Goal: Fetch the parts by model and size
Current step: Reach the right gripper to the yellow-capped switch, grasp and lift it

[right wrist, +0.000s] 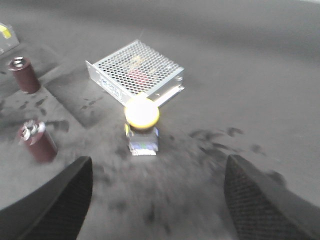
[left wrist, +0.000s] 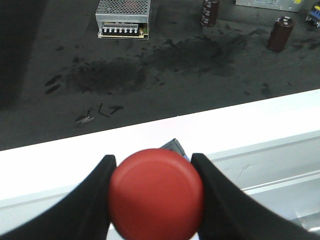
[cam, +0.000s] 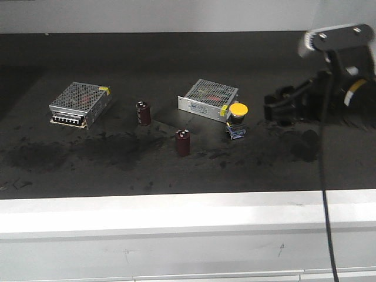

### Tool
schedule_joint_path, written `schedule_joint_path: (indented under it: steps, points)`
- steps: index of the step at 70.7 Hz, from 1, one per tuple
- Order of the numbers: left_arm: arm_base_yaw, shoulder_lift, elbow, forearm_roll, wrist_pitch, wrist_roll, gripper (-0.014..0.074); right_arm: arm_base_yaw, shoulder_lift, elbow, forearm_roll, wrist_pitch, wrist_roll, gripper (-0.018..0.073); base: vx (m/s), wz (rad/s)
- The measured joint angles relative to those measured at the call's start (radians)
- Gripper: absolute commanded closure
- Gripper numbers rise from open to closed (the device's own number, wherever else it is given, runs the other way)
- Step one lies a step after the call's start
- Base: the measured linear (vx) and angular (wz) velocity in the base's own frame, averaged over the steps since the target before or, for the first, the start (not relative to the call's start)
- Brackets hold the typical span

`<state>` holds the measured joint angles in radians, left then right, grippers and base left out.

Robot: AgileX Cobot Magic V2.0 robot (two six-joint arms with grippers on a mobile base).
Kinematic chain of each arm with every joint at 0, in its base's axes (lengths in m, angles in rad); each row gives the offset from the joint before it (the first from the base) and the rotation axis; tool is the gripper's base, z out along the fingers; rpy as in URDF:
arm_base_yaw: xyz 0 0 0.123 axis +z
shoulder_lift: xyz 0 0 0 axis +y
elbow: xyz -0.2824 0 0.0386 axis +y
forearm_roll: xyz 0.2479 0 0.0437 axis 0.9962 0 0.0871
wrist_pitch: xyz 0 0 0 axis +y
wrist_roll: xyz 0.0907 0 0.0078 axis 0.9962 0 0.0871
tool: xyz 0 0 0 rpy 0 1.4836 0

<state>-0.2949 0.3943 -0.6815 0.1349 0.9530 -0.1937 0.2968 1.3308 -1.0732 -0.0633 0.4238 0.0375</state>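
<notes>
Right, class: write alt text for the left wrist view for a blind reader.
A red-capped push-button switch, clamped in the black left tool, fills the foreground. Beyond a white ledge, a dark table holds a silver box and two capacitors.

Scuffed black tabletop (cam: 117, 170) behind a white ledge (cam: 176, 217).

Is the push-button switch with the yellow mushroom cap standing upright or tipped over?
Upright: the yellow-capped push-button switch stands on its blocky base on the dark table, round cap on top.
</notes>
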Motion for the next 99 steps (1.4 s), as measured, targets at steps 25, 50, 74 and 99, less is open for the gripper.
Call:
schedule_joint_path:
  steps: [25, 50, 74, 99]
  points:
    - [0.000, 0.000, 0.000, 0.000, 0.000, 0.000, 0.0596, 0.000, 0.341, -0.407, 0.046, 0.215, -0.002, 0.0008, 0.00, 0.00]
    - [0.000, 0.000, 0.000, 0.000, 0.000, 0.000, 0.0596, 0.000, 0.550, -0.591, 0.063, 0.319, -0.007, 0.0008, 0.00, 0.00]
    - [0.000, 0.000, 0.000, 0.000, 0.000, 0.000, 0.0595, 0.000, 0.624, -0.598, 0.070, 0.345, -0.021, 0.0013, 0.00, 0.00]
    - [0.000, 0.000, 0.000, 0.000, 0.000, 0.000, 0.0595, 0.000, 0.646, -0.600, 0.076, 0.358, -0.030, 0.0314, 0.00, 0.00]
